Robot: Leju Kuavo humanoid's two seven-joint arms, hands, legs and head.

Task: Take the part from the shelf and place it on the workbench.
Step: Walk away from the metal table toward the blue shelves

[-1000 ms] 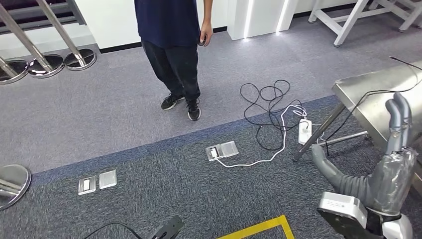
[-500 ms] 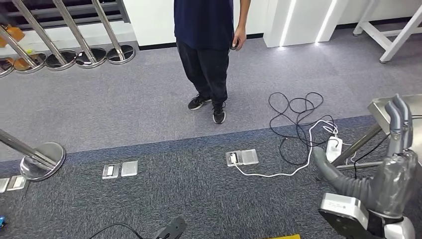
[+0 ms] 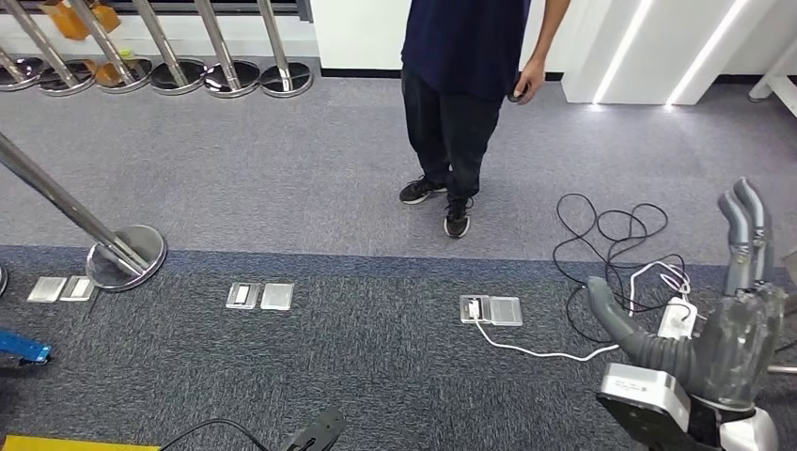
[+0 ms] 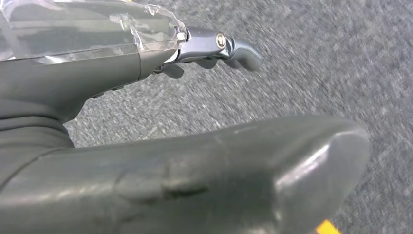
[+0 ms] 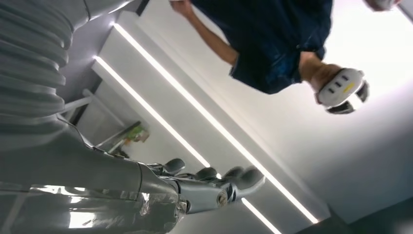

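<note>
The head view has swung left, so the whole scene slides right: the steel workbench has left the picture, the person [image 3: 470,94] now stands right of centre, and a stanchion base [image 3: 127,256] and a blue object [image 3: 21,346] have come in at the left

Grey carpet [image 3: 282,188], darker band [image 3: 357,376] — chrome stanchions [image 3: 117,254], white wall [image 3: 357,28]

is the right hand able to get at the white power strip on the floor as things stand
Probably not yet. The right hand is raised, open and empty, well above the carpet, while the power strip lies on the floor among cables. Nothing blocks it, but the arm would have to reach far down.
</note>
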